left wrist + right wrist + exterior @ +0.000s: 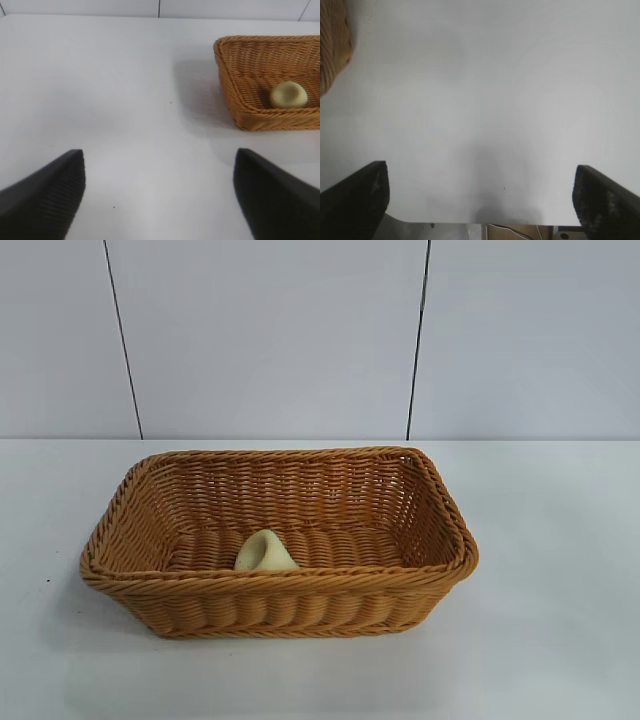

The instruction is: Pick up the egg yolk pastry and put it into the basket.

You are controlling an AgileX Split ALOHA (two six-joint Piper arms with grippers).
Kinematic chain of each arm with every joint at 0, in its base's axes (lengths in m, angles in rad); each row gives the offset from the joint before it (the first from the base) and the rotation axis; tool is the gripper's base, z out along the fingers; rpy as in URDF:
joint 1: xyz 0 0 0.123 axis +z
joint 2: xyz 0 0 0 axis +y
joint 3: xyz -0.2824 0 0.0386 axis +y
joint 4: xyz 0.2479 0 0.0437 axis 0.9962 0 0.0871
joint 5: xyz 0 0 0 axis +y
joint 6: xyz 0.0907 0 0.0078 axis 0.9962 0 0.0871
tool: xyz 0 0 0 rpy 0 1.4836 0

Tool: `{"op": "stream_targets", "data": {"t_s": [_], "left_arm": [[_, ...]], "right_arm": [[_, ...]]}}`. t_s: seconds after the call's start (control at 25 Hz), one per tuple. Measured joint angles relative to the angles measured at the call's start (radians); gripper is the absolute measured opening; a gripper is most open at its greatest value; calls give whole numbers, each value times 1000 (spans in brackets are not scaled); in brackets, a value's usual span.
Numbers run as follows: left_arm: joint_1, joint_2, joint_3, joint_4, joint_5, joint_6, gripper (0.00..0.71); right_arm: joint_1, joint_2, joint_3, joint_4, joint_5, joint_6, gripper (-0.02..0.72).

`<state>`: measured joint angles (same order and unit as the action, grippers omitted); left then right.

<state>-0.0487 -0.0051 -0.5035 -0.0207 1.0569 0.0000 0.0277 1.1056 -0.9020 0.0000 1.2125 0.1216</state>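
The orange-tan wicker basket (430, 502) stands in the middle of the white table. The pale yellow egg yolk pastry (266, 552) lies inside it, tilted against the near wall. In the left wrist view the pastry (288, 94) shows inside the basket (235, 90), well away from my left gripper (159, 192), which is open and empty over bare table. My right gripper (480, 197) is open and empty near the table edge, with a corner of the basket (332, 47) off to one side. Neither gripper shows in the exterior view.
A white wall with two dark vertical seams stands behind the table. In the right wrist view the table edge (470, 223) shows, with cables and a brown surface below it.
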Motion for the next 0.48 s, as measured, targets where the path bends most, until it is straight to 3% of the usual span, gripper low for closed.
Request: {"op": "stream_targets", "data": {"t_s": [0.28, 0.48], "left_arm": [[0, 0, 0, 0, 0, 0, 605], [0, 0, 0, 0, 0, 0, 605]], "right_arm": [[0, -360, 277, 0, -172, -24, 694], [0, -594, 402, 6, -188, -65, 694]]}}
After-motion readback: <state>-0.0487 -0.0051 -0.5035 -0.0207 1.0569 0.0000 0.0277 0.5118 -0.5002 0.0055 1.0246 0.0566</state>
